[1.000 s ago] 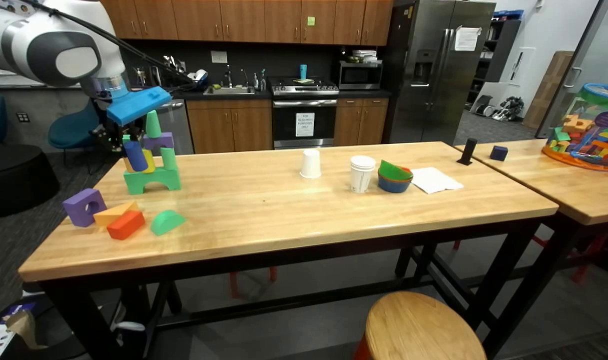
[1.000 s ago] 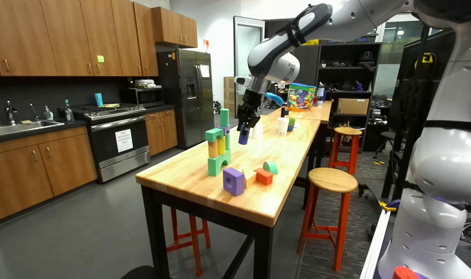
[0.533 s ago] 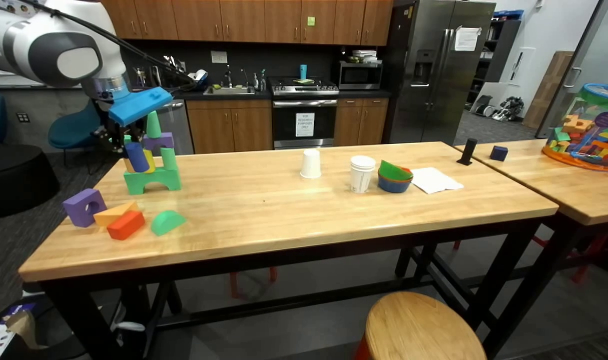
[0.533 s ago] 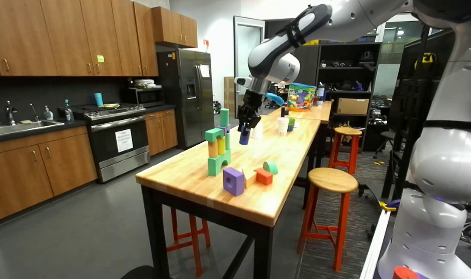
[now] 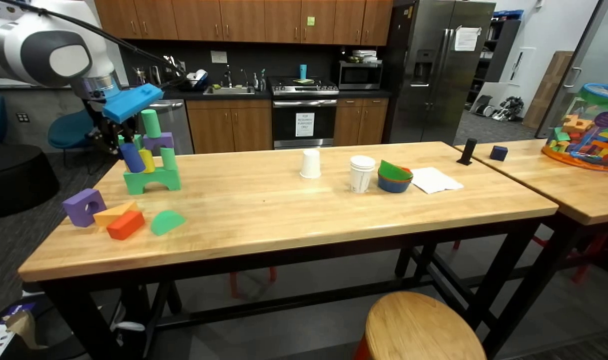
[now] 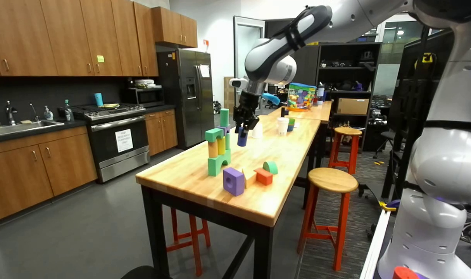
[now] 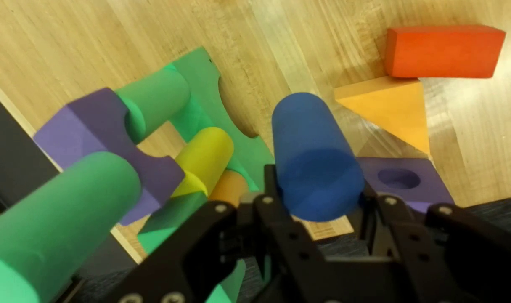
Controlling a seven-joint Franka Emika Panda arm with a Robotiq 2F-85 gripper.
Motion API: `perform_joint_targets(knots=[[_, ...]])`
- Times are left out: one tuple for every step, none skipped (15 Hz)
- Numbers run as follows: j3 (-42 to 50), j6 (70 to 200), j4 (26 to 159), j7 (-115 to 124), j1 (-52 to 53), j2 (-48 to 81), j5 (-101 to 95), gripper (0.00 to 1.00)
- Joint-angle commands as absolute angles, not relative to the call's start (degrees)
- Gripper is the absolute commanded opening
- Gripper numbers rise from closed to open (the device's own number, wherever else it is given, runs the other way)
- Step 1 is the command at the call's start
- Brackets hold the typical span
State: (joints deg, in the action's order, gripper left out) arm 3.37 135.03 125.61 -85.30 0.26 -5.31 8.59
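My gripper (image 7: 318, 185) is shut on a blue cylinder (image 7: 308, 126), its fingers on either side of the cylinder's near end. In an exterior view the blue cylinder (image 6: 242, 138) hangs slightly tilted above the table, apart from a block tower. The tower's base is a green arch (image 6: 213, 166). On it stand an orange cylinder (image 6: 213, 149), a yellow cylinder (image 7: 205, 153) and a green cylinder (image 5: 168, 158). Across the top lie a small green bridge block (image 6: 213, 134) and a purple bridge block (image 7: 99, 122), with a tall green cylinder (image 5: 151, 123) upright on the purple one.
Near the tower lie a purple block with a hole (image 5: 83, 207), an orange triangle (image 5: 114, 214), a red block (image 5: 126, 225) and a green half-round (image 5: 167, 222). Farther along the table (image 5: 263, 220) stand white cups (image 5: 311, 164), nested bowls (image 5: 395, 182) and a paper sheet (image 5: 435, 180).
The gripper and the blue cylinder have shifted slightly to the left in both exterior views, uncovering more of the tower's top cylinder and yellow cylinder. The grip is unchanged, and the tower stands still.
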Motion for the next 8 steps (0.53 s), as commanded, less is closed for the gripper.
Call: perform_joint_targets(knots=[[2.4,134.6,123.5,-85.8,1.7,-4.7,12.5,0.14],[1.9,136.2,122.9,-84.4,2.1,-4.5,13.0,0.14],[1.6,136.7,122.1,-84.1,2.4,-4.5,13.8,0.14],[1.3,137.4,121.4,-83.6,2.5,-4.6,13.6,0.14],[1.1,137.6,120.5,-83.6,2.7,-4.7,13.4,0.14],[0.8,137.9,119.8,-83.0,2.7,-4.8,12.0,0.14],[0.6,136.2,118.6,-82.6,2.6,-4.8,9.8,0.14],[0.3,135.5,117.6,-81.9,2.5,-4.6,7.9,0.14]])
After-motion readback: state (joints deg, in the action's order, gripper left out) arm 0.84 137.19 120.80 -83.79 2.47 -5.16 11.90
